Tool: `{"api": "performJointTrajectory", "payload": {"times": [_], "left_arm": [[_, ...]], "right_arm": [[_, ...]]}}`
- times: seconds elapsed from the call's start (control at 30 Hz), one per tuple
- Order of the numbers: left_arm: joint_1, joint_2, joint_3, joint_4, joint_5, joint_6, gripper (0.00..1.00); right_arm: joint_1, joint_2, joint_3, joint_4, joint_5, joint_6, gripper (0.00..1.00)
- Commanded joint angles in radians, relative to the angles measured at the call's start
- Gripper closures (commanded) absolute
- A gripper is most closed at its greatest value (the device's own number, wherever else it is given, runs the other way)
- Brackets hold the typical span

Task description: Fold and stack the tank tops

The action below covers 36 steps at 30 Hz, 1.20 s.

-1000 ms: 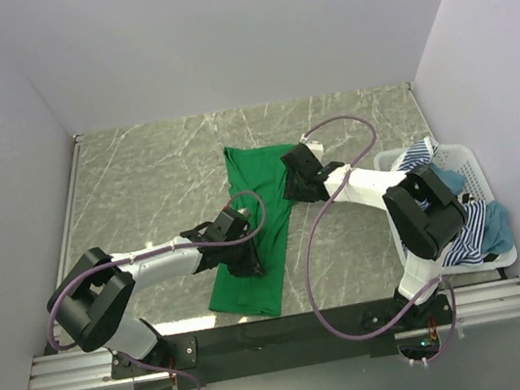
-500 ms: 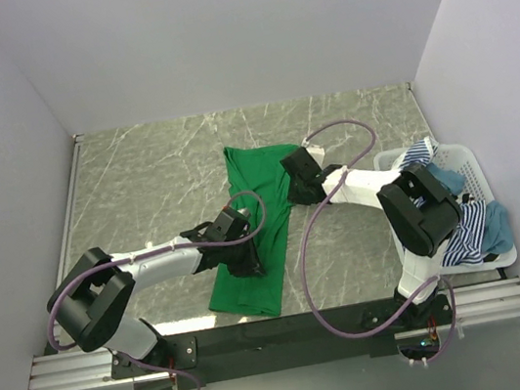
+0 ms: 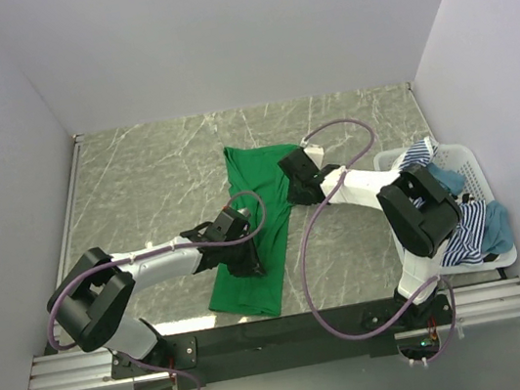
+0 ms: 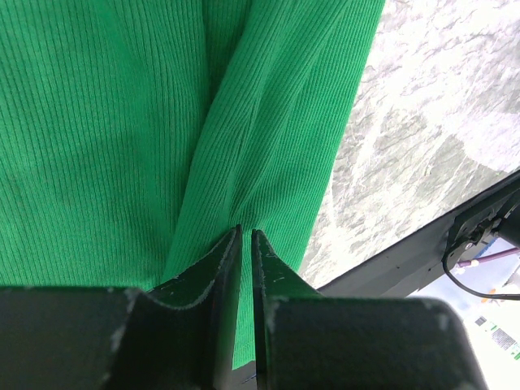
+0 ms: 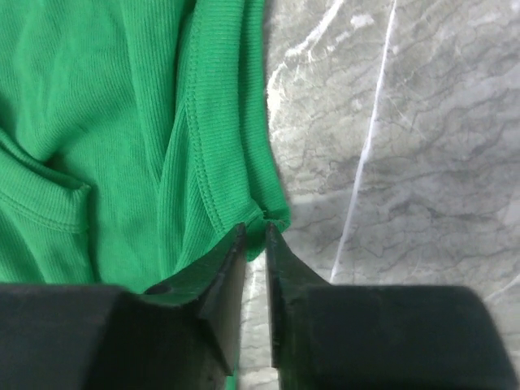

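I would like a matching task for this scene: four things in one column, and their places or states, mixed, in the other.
Column one
1. green tank top
2. striped tank top
3. left gripper
4. right gripper

Column two
A. in and over the white basket
B. spread on the marble table
C. shut on the green tank top's hem, farther half
D. shut on the green tank top, nearer half

Pairs: 1-B, 2-A, 3-D, 4-C

A grey-green marbled table (image 3: pixel 157 172) fills the middle of the top view; a white slatted basket (image 3: pixel 475 173) sits at its right edge; plain pale walls (image 3: pixel 234 31) rise behind and beside it; a black rail (image 3: pixel 79 367) crosses the bottom.
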Motion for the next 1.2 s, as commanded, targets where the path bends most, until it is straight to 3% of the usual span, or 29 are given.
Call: {"api": "performJointTrajectory", "payload": {"times": [0.0,0.07,0.27,0.8,0.97,1.1,1.17], "left_arm": [[0.003,-0.037,0.005,0.018,0.003,0.017,0.84],[0.003,-0.036,0.003,0.017,0.003,0.02,0.84],[0.003,-0.033,0.005,0.018,0.002,0.02,0.84],[0.003,-0.028,0.003,0.02,0.003,0.022,0.84],[0.003,-0.03,0.003,0.017,0.002,0.023,0.84],[0.003,-0.025,0.003,0.018,0.003,0.025,0.85],[0.003,-0.025,0.003,0.017,0.003,0.025,0.84]], "right_arm": [[0.009,-0.051,0.009,-0.003,0.045,-0.004,0.72],[0.011,-0.054,-0.005,-0.003,0.044,0.001,0.65],[0.009,-0.059,-0.032,0.008,0.044,0.008,0.61],[0.009,0.006,-0.049,0.109,0.027,0.033,0.64],[0.011,0.004,-0.051,0.112,0.044,0.038,0.75],[0.009,0.0,-0.041,0.095,0.062,0.036,0.97],[0.009,-0.013,-0.038,0.075,0.081,0.03,1.0]]}}
